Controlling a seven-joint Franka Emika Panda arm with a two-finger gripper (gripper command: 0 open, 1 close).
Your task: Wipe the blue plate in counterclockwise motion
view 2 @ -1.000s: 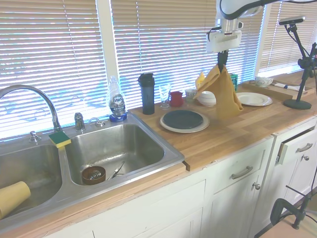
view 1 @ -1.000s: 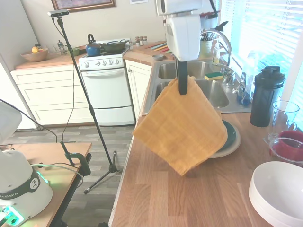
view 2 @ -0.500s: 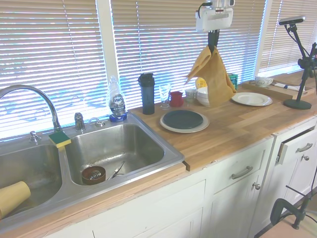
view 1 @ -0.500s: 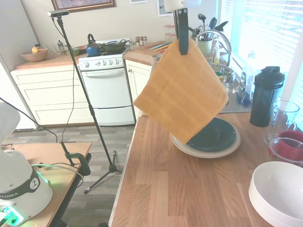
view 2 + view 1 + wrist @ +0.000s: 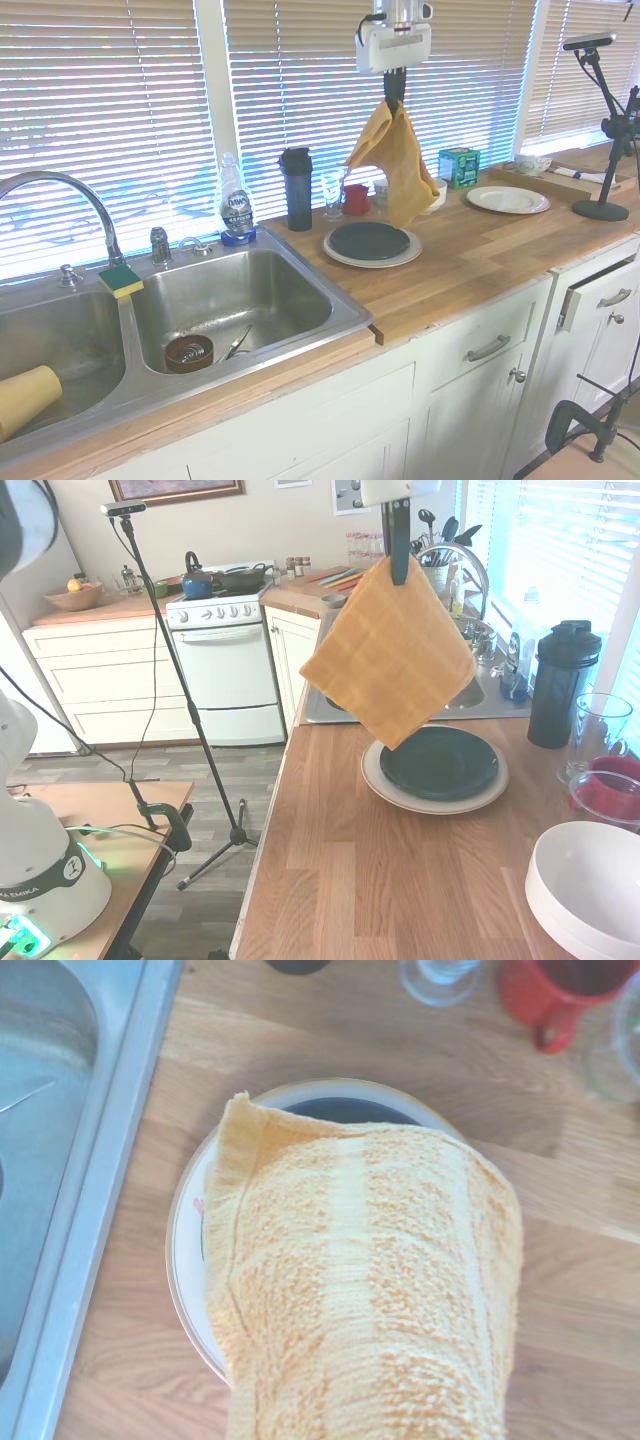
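While the tool (image 5: 399,572) hangs high above the desk (image 5: 400,880), its two dark fingers are pressed together on one corner of an orange-yellow cloth (image 5: 390,652), which dangles freely as a diamond with its lowest tip clear of everything below. The blue plate (image 5: 439,761) sits stacked on a larger cream plate (image 5: 385,783), close to the desk edge that meets the sink (image 5: 225,300). From the wrist view the cloth (image 5: 365,1290) covers most of the blue plate (image 5: 345,1110), so the tool looks roughly centred over it.

By my reading, the step in hand is bringing the cloth over the plate; wiping has not begun, since nothing touches the glaze. The next move calls for a straight descent until the cloth bunches flat on the plate, with light pressure so the stacked plates do not slide. Then comes a circular sweep counterclockwise inside the rim, keeping away from the dark bottle (image 5: 562,684) and red cup (image 5: 612,785) near the window-side edge.
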